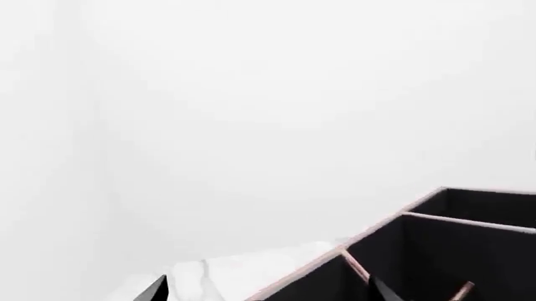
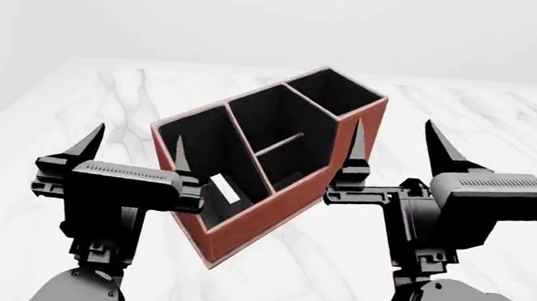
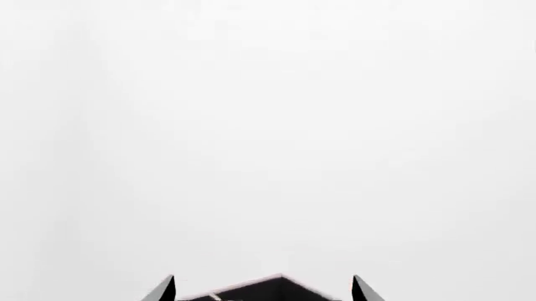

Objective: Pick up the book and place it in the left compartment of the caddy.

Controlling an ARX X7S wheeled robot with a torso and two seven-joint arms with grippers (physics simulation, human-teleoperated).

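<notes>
White marble counter [image 2: 494, 129] against a plain white backdrop; the caddy [image 2: 275, 207] sits skewed near the middle, one low corner aimed at the near edge, its tall bay toward the far edge. The book [image 2: 223, 190] already lies inside the left compartment [image 2: 207, 154], showing as a pale strip of page edge low against the black lining, toward the near end of that bay. It appears tilted, though whether it lies flat or leans on a wall I cannot tell.

Both grippers are raised and empty: the left gripper [image 2: 136, 153] has its fingers spread wide beside the caddy's left wall, and the right gripper [image 2: 399, 148] is equally spread by the right wall.

Placement looks done. The sound finish, I judge, is to draw both arms straight back, clear of the rim, without nudging the caddy.
</notes>
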